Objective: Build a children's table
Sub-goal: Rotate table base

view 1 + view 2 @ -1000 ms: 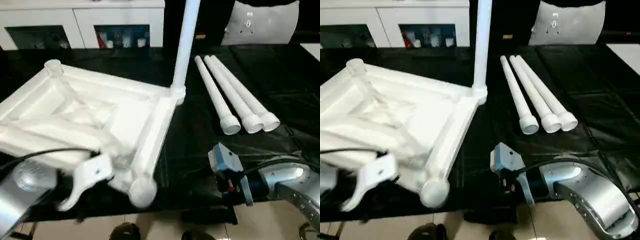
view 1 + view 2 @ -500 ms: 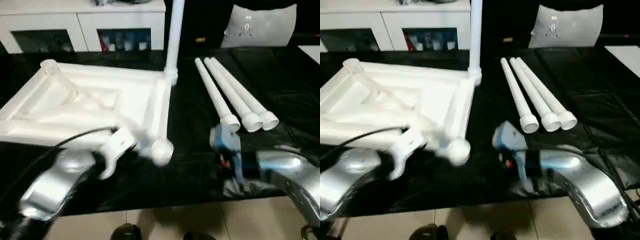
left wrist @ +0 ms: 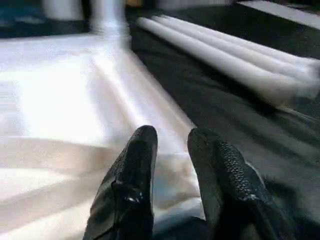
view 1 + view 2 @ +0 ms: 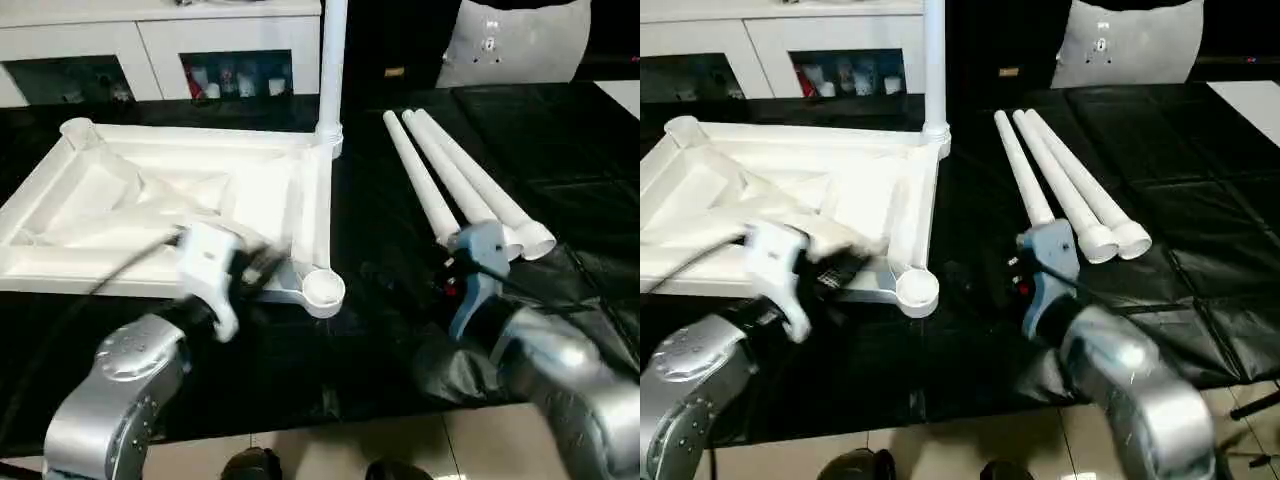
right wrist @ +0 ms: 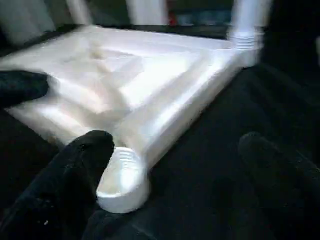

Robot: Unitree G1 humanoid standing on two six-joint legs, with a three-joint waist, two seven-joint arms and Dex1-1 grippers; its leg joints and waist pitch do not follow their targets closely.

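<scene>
Your table top (image 4: 170,200) lies upside down on the black work table (image 4: 560,150), ribbed underside up, toward your left. One leg (image 4: 333,60) stands upright in the far corner socket; the near corner socket (image 4: 323,288) is empty. Three loose legs (image 4: 455,180) lie side by side on the cloth to your right, well apart from the top.

Your left gripper (image 3: 170,150) sits at the near edge of the top, fingers (image 3: 135,170) narrowly parted with nothing between them; contact with the rim looks possible, but blur prevents confirming it. Your right gripper (image 5: 175,165) is spread wide, empty, near the empty socket, not touching it
</scene>
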